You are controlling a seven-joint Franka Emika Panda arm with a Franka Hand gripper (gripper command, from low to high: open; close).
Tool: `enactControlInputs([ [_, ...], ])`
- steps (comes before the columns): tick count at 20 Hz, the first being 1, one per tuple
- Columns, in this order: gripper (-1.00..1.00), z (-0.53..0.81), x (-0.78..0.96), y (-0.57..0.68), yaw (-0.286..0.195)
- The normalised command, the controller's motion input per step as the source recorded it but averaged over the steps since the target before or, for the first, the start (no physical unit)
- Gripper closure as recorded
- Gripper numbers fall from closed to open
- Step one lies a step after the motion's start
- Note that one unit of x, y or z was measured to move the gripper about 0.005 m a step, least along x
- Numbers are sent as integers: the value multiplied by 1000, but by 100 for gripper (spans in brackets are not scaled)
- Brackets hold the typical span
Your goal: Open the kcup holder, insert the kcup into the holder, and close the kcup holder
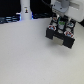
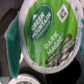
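The kcup [image 2: 47,32], a white pod whose round green lid reads "Dark Magic", fills most of the wrist view, very close to the camera. In the exterior view a speck of that green kcup [image 1: 58,23] shows between the fingers of my gripper [image 1: 59,24], which looks shut on it. The gripper hangs just above the kcup holder [image 1: 61,36], a black box with light marks on its front, at the exterior view's right. Behind the pod, the holder shows as dark parts [image 2: 10,30]. Whether its tray is slid out I cannot tell.
A tall white bottle-like object [image 1: 25,10] stands at the back, toward the exterior view's left, beside dark clutter [image 1: 10,19]. The edge of a teal-topped pod [image 2: 22,79] shows in the wrist view. The holder sits on a pale table [image 1: 30,55].
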Motion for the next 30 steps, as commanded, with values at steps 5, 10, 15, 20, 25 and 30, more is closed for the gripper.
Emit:
enactControlInputs([
  [5, -100, 264, 136, 90, 92],
  [10, -100, 448, 187, 43, 98],
  [15, -100, 488, 288, -154, 70],
  [20, -100, 448, 405, -382, 82],
  [25, -100, 330, 491, -450, 61],
  [30, -100, 227, 551, -459, 43],
])
